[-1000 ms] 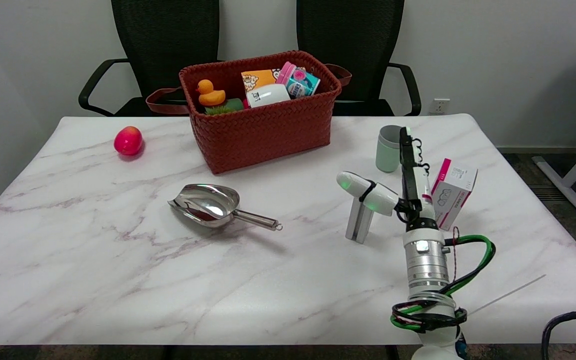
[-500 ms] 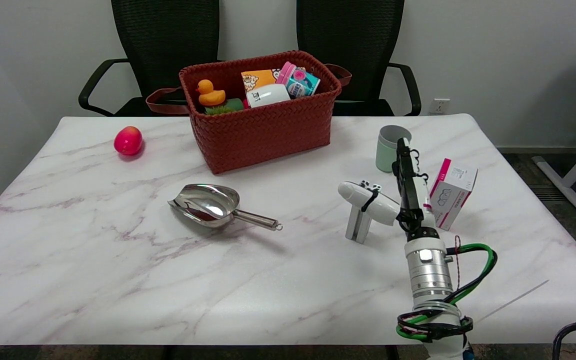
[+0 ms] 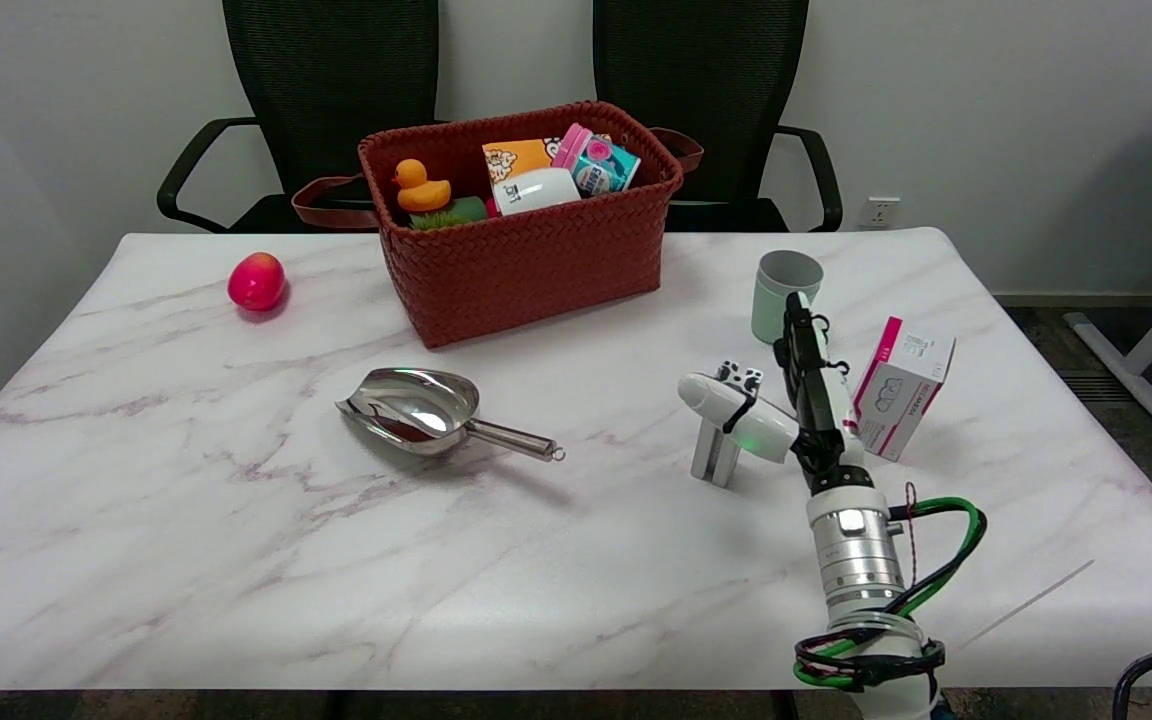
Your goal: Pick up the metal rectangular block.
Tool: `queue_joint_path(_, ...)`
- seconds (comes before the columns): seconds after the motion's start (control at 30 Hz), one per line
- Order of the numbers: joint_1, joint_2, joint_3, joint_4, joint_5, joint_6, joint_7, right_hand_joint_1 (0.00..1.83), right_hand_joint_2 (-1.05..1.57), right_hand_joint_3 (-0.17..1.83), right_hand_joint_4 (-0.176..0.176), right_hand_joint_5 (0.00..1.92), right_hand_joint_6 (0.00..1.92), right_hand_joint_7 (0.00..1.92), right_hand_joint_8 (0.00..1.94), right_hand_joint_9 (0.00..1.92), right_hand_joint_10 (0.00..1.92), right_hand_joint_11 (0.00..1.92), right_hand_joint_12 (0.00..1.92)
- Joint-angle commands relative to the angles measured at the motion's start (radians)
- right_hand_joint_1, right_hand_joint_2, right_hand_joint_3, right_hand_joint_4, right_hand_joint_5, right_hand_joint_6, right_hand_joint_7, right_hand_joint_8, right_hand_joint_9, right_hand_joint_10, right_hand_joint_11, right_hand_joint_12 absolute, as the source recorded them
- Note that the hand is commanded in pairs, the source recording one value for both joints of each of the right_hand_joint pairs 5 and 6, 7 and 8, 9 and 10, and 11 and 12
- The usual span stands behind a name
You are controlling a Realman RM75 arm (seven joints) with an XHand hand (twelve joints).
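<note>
The right hand (image 3: 771, 405) is open at the upright metal block (image 3: 715, 455), not yet gripping it, right of table centre; cup (image 3: 779, 290) and box (image 3: 898, 388) crowd behind.

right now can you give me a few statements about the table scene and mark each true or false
1. The metal rectangular block stands upright on the marble table. True.
2. The right robot hand is over by the red apple. False: it is at the block, open and not yet gripping it; the red apple lies far off at the table's left.
3. The metal scoop lies inside the basket. False: it lies on the table in front of the woven basket.
4. A yellow rubber duck sits in the basket. True.
5. The green cup lies tipped on its side. False: it stands upright, mouth up, behind the hand.
</note>
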Motion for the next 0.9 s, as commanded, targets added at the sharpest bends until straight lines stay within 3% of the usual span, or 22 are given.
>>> queue_joint_path(0.03,-0.005,0.002,0.011,-0.075,0.008,-0.051,0.120,0.91,0.58,-0.17,0.000,0.00,0.00,0.00,0.00,0.00,0.00,0.11,0.11)
queue_joint_path(0.9,0.006,0.002,0.061,-0.126,-0.004,-0.159,0.200,0.92,0.61,-0.17,0.000,0.00,0.00,0.00,0.00,0.00,0.00,0.15,0.15)
